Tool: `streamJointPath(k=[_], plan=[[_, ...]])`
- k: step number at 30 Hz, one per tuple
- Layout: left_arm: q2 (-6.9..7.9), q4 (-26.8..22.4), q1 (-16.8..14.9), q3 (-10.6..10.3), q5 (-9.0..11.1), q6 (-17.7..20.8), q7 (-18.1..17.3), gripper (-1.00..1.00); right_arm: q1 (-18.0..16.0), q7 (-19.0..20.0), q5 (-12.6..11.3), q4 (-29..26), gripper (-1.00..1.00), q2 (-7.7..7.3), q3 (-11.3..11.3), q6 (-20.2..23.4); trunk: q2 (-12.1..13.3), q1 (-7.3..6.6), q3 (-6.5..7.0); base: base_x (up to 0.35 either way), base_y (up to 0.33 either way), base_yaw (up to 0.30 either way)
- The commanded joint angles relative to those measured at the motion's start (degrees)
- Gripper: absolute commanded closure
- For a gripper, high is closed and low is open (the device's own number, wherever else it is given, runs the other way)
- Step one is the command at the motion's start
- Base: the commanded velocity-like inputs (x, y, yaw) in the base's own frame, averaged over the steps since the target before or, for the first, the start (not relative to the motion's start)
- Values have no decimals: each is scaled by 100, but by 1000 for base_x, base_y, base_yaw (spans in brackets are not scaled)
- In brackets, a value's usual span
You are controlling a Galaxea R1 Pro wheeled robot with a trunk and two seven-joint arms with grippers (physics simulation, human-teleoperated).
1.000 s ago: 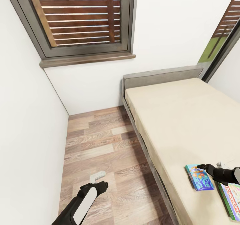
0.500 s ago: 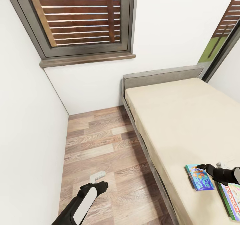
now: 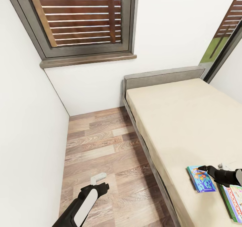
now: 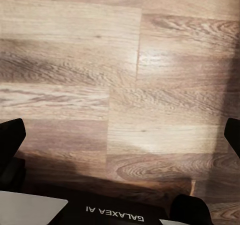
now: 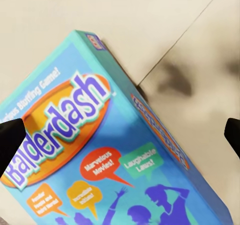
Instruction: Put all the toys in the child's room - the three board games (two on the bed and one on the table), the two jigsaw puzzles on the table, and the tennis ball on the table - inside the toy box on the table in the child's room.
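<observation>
- The left gripper is being held low over the wooden floor, beside the bed; its fingers are spread wide apart with nothing between them, as the left wrist view is showing.
- The right gripper is being held just above the blue game box, which is lying flat on the bed near its close edge. In the right wrist view the two dark fingertips are seen at opposite sides of the picture, so the fingers are spread open and nothing is being pinched yet.
- A second game box, green and white, is lying just beside the blue one, toward the robot.
- The step in hand is judged to be the picking of the blue box. For a good grip, the fingers should be lowered over one long edge, so that the thin side is being clamped and not the wide face.
- The closing should be done slowly, because the soft mattress may be letting the box tilt or slide.
- The neighbour box should not be pushed during the descent.
- Farther away, the headboard and the window are being seen.
</observation>
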Motion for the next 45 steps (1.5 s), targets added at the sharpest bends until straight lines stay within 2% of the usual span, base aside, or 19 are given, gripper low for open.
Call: streamJointPath(k=[1,14,45], plan=[[2,-8,-3,-11,52,5,52,-100,-3,-12,-38,-4,-100,1,-24,42,-2,0,-4,0,0,0],[2,-7,-3,-12,52,6,52,-100,-2,-12,-38,-4,-100,8,-23,43,-2,0,15,0,0,51],[2,-5,-3,-9,51,5,52,-100,-1,-12,-38,-4,-100,1,-23,51,-2,0,164,0,0,184]])
